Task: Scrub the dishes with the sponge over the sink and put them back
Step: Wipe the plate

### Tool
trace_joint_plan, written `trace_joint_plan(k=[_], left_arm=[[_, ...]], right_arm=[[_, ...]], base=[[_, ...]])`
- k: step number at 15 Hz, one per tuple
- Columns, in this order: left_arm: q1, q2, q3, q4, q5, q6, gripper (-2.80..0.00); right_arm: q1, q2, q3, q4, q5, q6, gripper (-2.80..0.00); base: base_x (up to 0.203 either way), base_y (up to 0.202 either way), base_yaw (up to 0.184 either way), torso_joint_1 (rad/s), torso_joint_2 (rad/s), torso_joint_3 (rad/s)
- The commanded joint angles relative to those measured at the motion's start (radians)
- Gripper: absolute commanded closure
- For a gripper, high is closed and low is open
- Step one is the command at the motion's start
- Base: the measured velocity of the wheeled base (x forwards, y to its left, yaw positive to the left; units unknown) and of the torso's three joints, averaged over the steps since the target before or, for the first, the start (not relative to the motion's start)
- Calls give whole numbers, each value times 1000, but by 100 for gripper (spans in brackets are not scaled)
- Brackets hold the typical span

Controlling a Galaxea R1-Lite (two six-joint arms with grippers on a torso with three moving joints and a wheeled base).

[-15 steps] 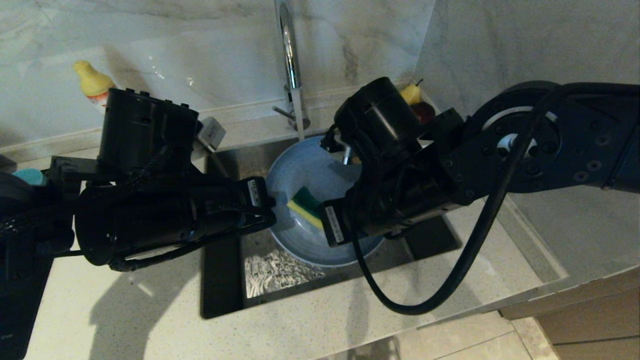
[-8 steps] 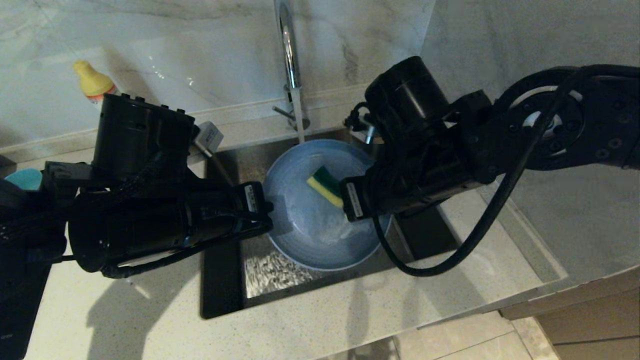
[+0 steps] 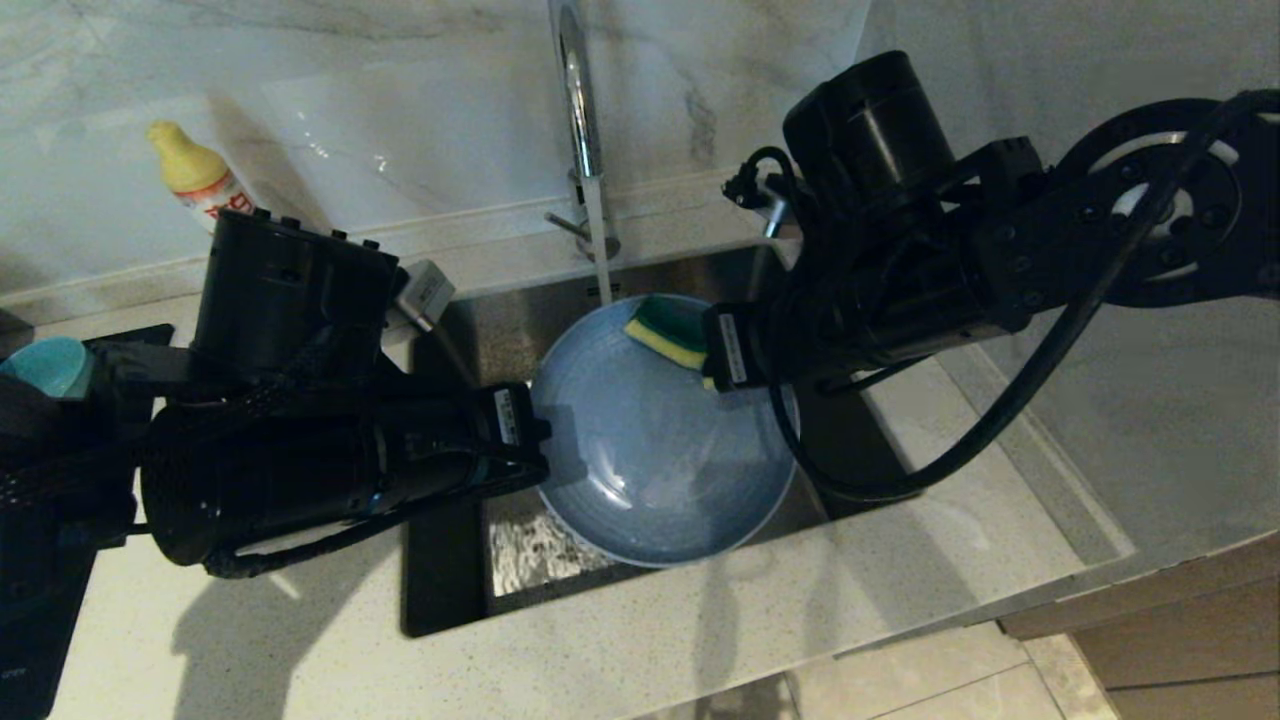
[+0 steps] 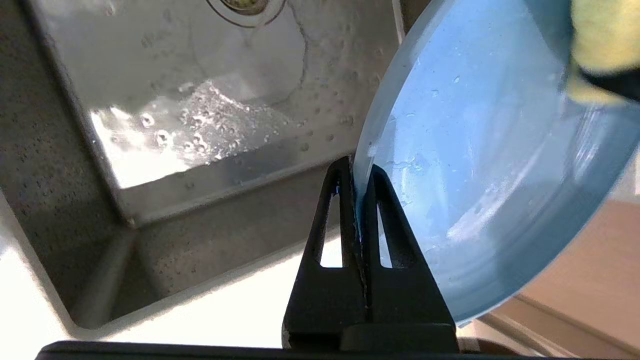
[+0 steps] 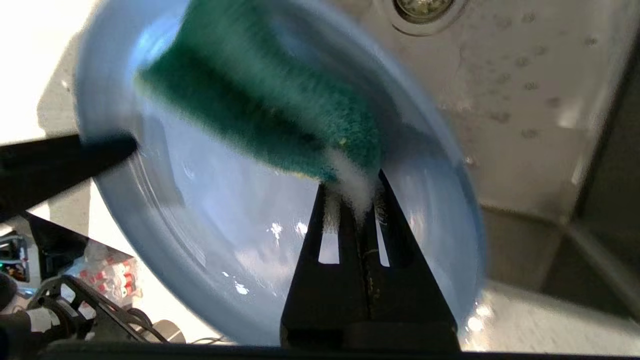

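Over the sink [image 3: 470, 330], dead centre, the plate [image 3: 655, 450] hangs tilted, wet and streaked, with the tap's [image 3: 575, 110] thin stream landing at its twelve o'clock rim. The sponge [image 3: 668, 330], green face up in the head view, presses on that same upper rim at about one o'clock of the plate. I'd judge the scrubbing of this plate well under way but not finished: it has yet to go back, and a teal bowl [image 3: 45, 365] waits far out at nine o'clock on the counter; I can't see the yellow bowl at all. The left gripper [image 4: 357, 175] comes in from nine o'clock, its jaws pinched tight on the plate's edge, carrying it above the basin. The right gripper [image 5: 352, 192] reaches in from three o'clock, jaws squeezed together on one corner of the sponge, foam showing between the tips. Further out, a yellow-capped bottle [image 3: 195, 180] stands at ten o'clock against the marble wall.
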Motion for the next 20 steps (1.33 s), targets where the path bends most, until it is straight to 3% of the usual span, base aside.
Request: trace_joint_plan(k=[1,9,12,20], left_arm=[[-12,13,3,-4,2,-2,0],[-15,34,-6,-9,10,0,0],[-15,34,-6,-59,13,-6,0],[8,35,-13,-81,13,-10,0]], right_arm=[[19,27,-1,-5,4,1,0],[107,89,-6,-29,5,-3,0],[139,98,-4,-21,5,0,0],[153,65,11,64,5,17,0]], base=[[0,0,0,0,0,0],[0,0,0,0,0,0],[0,0,0,0,0,0],[0,0,0,0,0,0]])
